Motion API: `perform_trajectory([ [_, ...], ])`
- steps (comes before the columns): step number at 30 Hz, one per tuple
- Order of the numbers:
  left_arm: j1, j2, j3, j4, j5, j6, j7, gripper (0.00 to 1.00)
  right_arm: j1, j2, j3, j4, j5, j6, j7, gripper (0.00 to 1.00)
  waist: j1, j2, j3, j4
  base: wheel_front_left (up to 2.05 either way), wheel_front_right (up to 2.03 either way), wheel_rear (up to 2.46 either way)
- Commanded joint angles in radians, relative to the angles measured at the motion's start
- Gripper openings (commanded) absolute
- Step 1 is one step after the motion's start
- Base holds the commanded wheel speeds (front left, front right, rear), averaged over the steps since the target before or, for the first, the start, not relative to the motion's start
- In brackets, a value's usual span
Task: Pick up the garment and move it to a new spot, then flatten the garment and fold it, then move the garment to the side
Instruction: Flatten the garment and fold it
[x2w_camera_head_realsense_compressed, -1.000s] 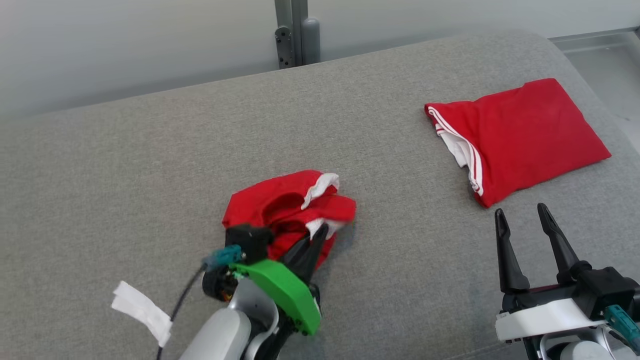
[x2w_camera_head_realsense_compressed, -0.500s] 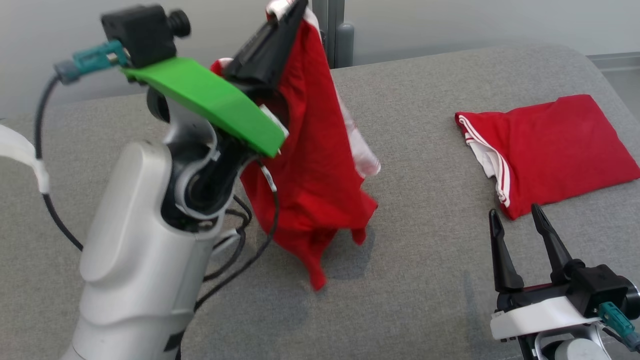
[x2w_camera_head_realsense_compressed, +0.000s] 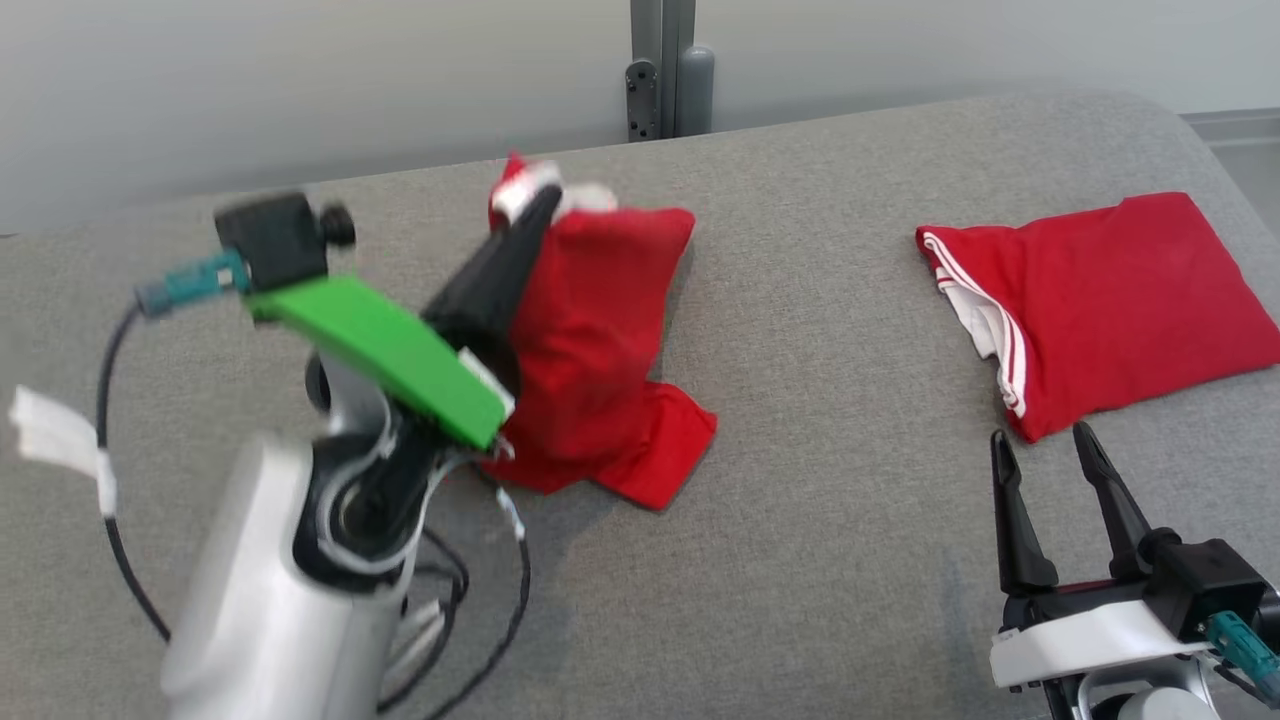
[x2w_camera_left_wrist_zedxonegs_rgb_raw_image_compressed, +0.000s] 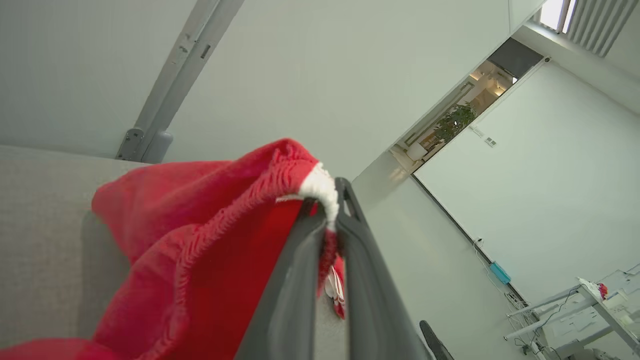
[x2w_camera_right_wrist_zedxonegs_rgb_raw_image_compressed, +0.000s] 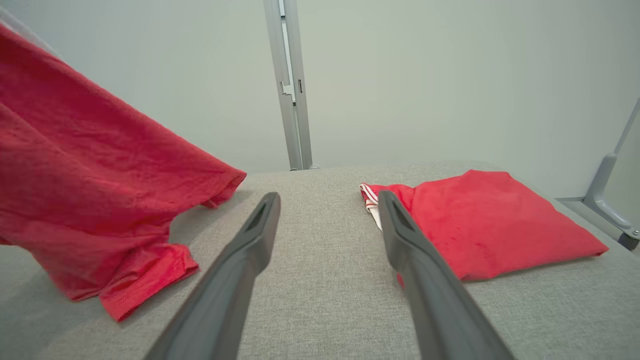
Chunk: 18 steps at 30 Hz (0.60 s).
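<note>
**Item 1: left claw** (x2w_camera_head_realsense_compressed: 535, 205). You have it raised over the left-centre of the grey surface (x2w_camera_head_realsense_compressed: 820, 560). Its fingers are pinched tight on the white-trimmed edge of the red garment (x2w_camera_head_realsense_compressed: 590, 330). A green bracket (x2w_camera_head_realsense_compressed: 390, 345) sits on its wrist.

**Item 2: red garment.** It hangs from that claw with its top edge lifted. The lower part is bunched and rests on the surface, left of centre and toward the far side. Your left wrist view shows the ribbed hem and white band clamped between the fingertips.

**Item 3: right claw** (x2w_camera_head_realsense_compressed: 1042, 437). It sits low at the near right with its fingers spread wide, holding nothing. The tips point toward the far side.

**Item 4: folded red cloth** (x2w_camera_head_realsense_compressed: 1110, 300). It has white stripes at its left end and lies flat at the far right of the surface. It is well apart from the garment and just beyond your right claw's tips.

**Item 5: grey post** (x2w_camera_head_realsense_compressed: 665, 70). It stands upright behind the far edge.
</note>
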Motion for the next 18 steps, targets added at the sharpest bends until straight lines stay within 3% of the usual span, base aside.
perform_trajectory([
  [1,0.082,0.008,0.011,-0.008,-0.024,-0.002,-0.018,0.00,0.012,-0.001,-0.002,0.006,0.003,-0.001,-0.003,1.00,0.0000,0.0000,-0.008,0.014,0.00,0.00,0.00],
  [8,0.454,0.000,-0.001,-0.027,-0.088,-0.048,-0.105,0.00,0.044,-0.001,-0.017,0.028,-0.021,-0.001,-0.003,1.00,0.0000,0.0000,-0.031,0.080,0.00,0.00,0.00],
  [12,0.583,0.018,-0.021,0.053,-0.059,-0.077,-0.185,0.00,0.068,-0.001,-0.022,0.041,-0.038,-0.001,-0.003,1.00,0.0000,0.0000,-0.055,0.145,0.00,0.00,0.00],
  [18,0.590,0.025,-0.016,0.209,-0.081,-0.088,-0.278,0.00,0.082,-0.002,0.000,0.053,-0.055,-0.001,-0.003,1.00,0.0000,0.0000,-0.080,0.206,0.00,0.00,0.00],
])
